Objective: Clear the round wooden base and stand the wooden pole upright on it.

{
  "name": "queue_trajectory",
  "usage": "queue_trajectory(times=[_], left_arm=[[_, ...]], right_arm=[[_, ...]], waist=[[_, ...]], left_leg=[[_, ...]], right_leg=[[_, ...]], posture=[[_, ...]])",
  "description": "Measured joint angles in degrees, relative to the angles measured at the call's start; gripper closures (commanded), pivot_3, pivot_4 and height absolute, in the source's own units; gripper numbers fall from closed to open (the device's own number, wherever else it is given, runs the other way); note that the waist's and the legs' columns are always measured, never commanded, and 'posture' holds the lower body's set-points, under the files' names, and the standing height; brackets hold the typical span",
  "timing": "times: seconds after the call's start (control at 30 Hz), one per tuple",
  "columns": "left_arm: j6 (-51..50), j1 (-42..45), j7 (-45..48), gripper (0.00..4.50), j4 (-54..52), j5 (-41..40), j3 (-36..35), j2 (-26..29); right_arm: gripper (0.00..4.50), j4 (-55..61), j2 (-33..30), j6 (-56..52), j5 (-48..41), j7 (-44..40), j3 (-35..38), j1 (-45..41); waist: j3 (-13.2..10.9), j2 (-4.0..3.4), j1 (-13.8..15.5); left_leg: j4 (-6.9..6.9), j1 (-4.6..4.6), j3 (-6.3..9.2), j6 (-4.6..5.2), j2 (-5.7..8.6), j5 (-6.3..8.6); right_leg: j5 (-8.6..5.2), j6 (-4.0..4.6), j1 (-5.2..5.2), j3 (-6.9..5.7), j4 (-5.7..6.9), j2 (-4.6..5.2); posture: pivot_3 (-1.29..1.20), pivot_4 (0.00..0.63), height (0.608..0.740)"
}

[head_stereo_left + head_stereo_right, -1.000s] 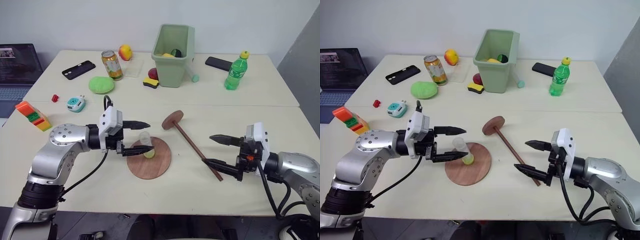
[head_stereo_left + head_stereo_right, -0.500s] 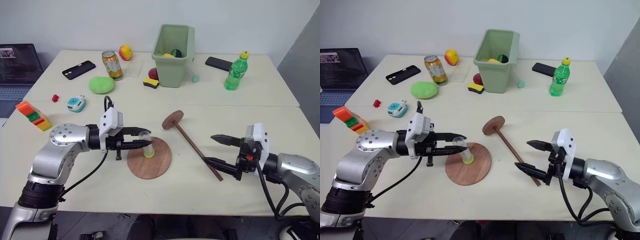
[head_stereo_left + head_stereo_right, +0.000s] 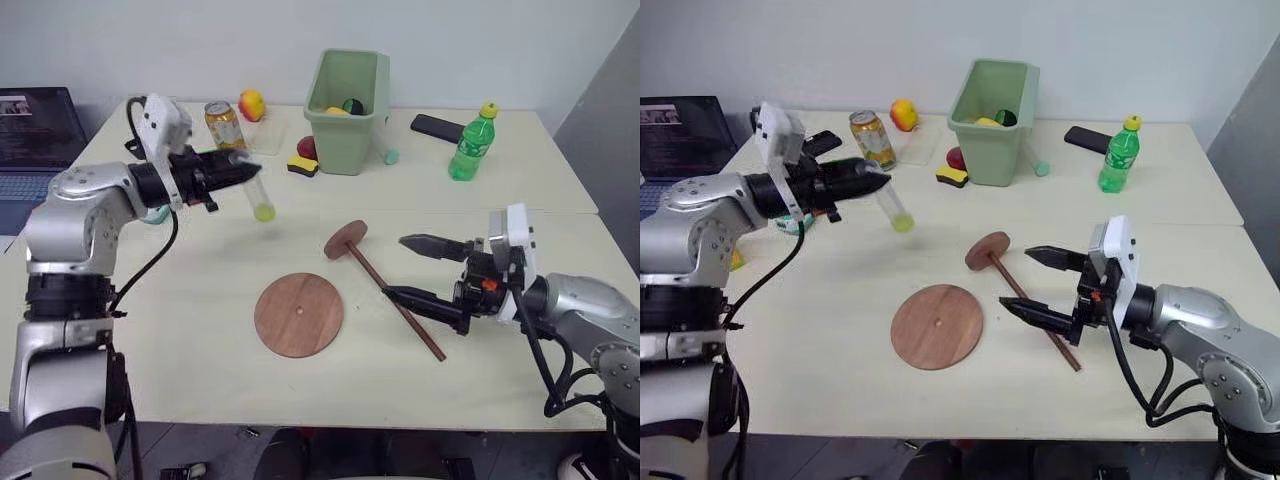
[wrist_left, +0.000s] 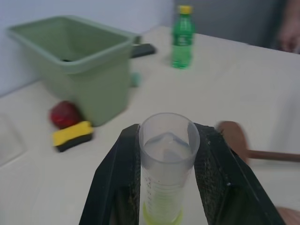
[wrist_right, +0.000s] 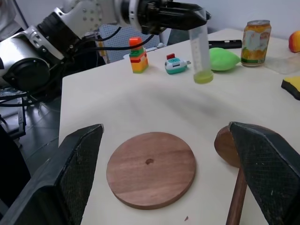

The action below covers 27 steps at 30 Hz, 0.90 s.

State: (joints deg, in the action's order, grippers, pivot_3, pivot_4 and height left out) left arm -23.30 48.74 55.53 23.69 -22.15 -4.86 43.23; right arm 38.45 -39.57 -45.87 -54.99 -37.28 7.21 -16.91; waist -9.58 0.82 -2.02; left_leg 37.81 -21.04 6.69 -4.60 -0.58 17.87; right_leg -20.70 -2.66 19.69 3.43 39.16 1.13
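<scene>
Cream-coloured surface [image 3: 200,300] in a plain-walled room: the round wooden base [image 3: 298,315] lies flat and bare near the front edge, its small centre hole exposed. The left gripper [image 3: 235,166] holds a clear plastic tube [image 3: 255,192] with a yellow-green bottom aloft, jaws clenched on its upper end so it hangs well clear of the base, over open surface short of the green bin [image 3: 348,96]. That lift is what frees the disc. The wooden pole [image 3: 392,303] lies flat just right of the base, its small disc end pointing toward the bin. The right gripper [image 3: 415,268] hovers over the rod's middle, jaws spread wide and empty, apparently lined up to pick it up.
</scene>
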Motion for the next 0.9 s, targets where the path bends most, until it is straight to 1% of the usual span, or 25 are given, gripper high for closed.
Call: queue_trajectory(times=[0.13,0.17,0.27,0.37,0.4,0.47,0.57,0.63,0.7,0.77,0.83,0.87,0.9], left_arm=[[9.90,2.08,-8.67,3.29,14.53,5.78,0.01,-6.96],[11.18,2.14,-9.73,3.29,16.48,6.48,0.12,-7.96],[16.64,3.41,-12.86,3.29,22.48,8.45,-0.05,-10.37],[21.55,5.09,-17.42,3.29,27.99,9.89,-1.19,-11.54],[22.49,5.25,-17.95,2.73,29.13,9.92,-1.78,-11.80],[24.07,5.33,-18.53,2.39,30.98,10.18,-2.25,-11.92],[24.48,4.77,-17.97,1.70,32.98,10.52,-2.32,-11.93],[24.33,4.71,-16.98,1.38,33.13,10.47,-2.60,-11.60],[23.46,4.72,-15.49,0.94,32.60,9.86,-3.51,-10.73],[22.08,4.69,-14.15,0.57,31.07,9.17,-4.41,-9.86],[19.62,4.11,-11.63,0.20,27.06,7.88,-4.59,-8.62],[18.42,3.76,-10.68,0.08,24.82,7.34,-4.62,-8.06],[14.80,1.76,-8.50,0.08,18.45,6.08,-4.64,-6.13]], right_arm=[[0.00,0.01,0.60,-0.96,-2.26,1.74,-0.59,-6.01],[0.00,0.09,0.77,-1.01,-2.66,2.05,-0.63,-6.80],[0.00,0.09,0.90,-1.45,-3.28,3.36,-0.92,-7.30],[0.00,0.39,0.76,-1.77,-3.99,3.99,-1.26,-6.79],[0.00,0.48,0.64,-1.83,-4.16,4.08,-1.27,-6.59],[0.00,0.81,0.47,-1.86,-4.32,4.53,-1.26,-6.21],[0.00,1.09,-0.19,-1.76,-4.38,4.72,-1.11,-4.75],[0.00,1.20,-0.30,-1.66,-4.35,4.64,-1.12,-3.80],[0.00,1.20,-0.45,-1.28,-4.18,4.52,-1.12,-3.77],[0.00,1.18,-0.47,-1.03,-4.10,4.38,-1.12,-3.74],[0.00,0.75,-0.49,-0.91,-3.95,3.92,-1.16,-3.75],[0.00,0.37,-0.49,-0.89,-3.79,3.73,-1.28,-3.83],[0.00,-0.83,-0.54,-0.91,-3.45,3.42,-1.70,-4.19]], waist=[[0.00,0.01,0.11],[0.02,0.03,0.10],[0.07,0.13,0.01],[0.08,0.12,-0.01],[0.07,0.12,-0.04],[0.07,0.12,-0.35],[0.07,0.12,-0.69],[0.07,0.12,-0.94],[0.07,0.12,-1.14],[0.07,0.12,-1.21],[0.07,0.12,-1.24],[0.07,0.12,-1.23],[0.07,0.12,-1.33]], left_leg=[[0.13,-0.17,0.24,-0.01,0.04,-0.01],[0.16,-0.26,0.30,-0.01,0.05,-0.01],[0.52,-1.02,0.68,-0.04,0.08,-0.02],[0.57,-1.03,0.81,-0.03,0.10,-0.03],[0.62,-1.03,0.82,-0.03,0.10,-0.03],[0.76,-1.02,0.85,-0.02,0.11,-0.04],[0.93,-1.02,0.92,-0.01,0.13,-0.04],[0.96,-1.03,0.94,-0.01,0.15,-0.04],[0.97,-1.03,0.95,-0.01,0.15,-0.04],[0.96,-1.03,0.97,-0.01,0.15,-0.04],[0.96,-1.05,0.99,-0.02,0.14,-0.04],[0.96,-1.05,0.99,-0.02,0.14,-0.04],[0.96,-1.05,1.00,-0.02,0.13,-0.04]], right_leg=[[0.01,-0.02,0.07,-0.19,0.03,0.05],[0.01,-0.02,0.13,-0.27,0.04,0.05],[0.02,0.00,0.69,-0.77,0.34,0.06],[0.02,0.00,0.69,-0.95,0.53,0.09],[0.01,0.00,0.70,-0.95,0.63,0.09],[0.01,0.00,0.69,-0.95,0.78,0.09],[0.01,0.00,0.61,-0.98,0.84,0.06],[0.01,0.00,0.60,-0.98,0.84,0.06],[0.01,0.00,0.58,-1.00,0.84,0.06],[0.01,0.00,0.58,-1.02,0.84,0.06],[0.01,0.00,0.58,-1.03,0.83,0.06],[0.01,0.00,0.58,-1.03,0.82,0.06],[0.01,0.00,0.58,-1.02,0.82,0.06]], posture=[[0.00,0.150,0.740],[0.00,0.150,0.740],[0.00,0.150,0.740],[0.00,0.150,0.740],[0.00,0.150,0.740],[0.00,0.150,0.740],[0.00,0.150,0.740],[0.00,0.150,0.740],[0.00,0.150,0.740],[0.00,0.150,0.740],[0.00,0.150,0.740],[0.00,0.150,0.740],[0.00,0.150,0.740]])
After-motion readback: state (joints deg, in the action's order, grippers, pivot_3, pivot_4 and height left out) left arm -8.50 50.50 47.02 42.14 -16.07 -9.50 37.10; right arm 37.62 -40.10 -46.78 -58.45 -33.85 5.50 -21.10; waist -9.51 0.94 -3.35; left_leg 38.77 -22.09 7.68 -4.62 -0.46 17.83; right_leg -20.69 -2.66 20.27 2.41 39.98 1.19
